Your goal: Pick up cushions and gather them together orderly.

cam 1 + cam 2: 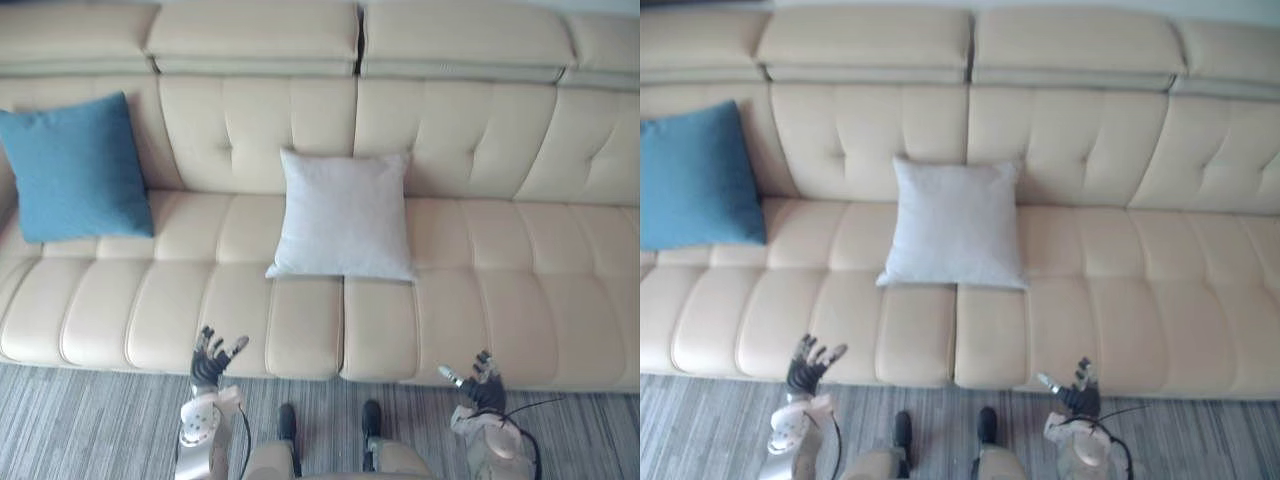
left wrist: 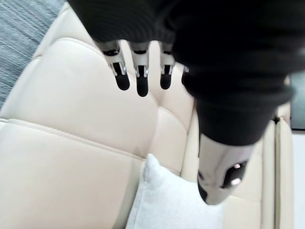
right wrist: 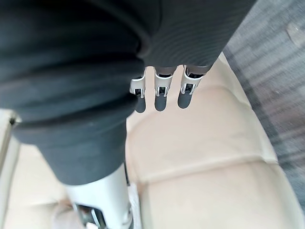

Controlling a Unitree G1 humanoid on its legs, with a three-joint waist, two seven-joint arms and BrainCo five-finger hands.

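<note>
A white cushion (image 1: 345,217) leans against the backrest in the middle of a cream sofa (image 1: 500,290); its corner (image 2: 167,200) shows in the left wrist view. A blue cushion (image 1: 75,170) stands against the backrest at the sofa's far left. My left hand (image 1: 212,362) hovers open at the seat's front edge, below and left of the white cushion, holding nothing. Over on the right, my right hand (image 1: 478,382) is open too, by the front edge, below and right of that cushion. The fingers (image 2: 138,78) and fingers (image 3: 160,93) of each hand are straight over the seat.
The sofa runs across the whole view, with tufted backrest and headrests (image 1: 250,35). A grey striped carpet (image 1: 90,425) lies in front of it. The seat to the right of the white cushion is bare.
</note>
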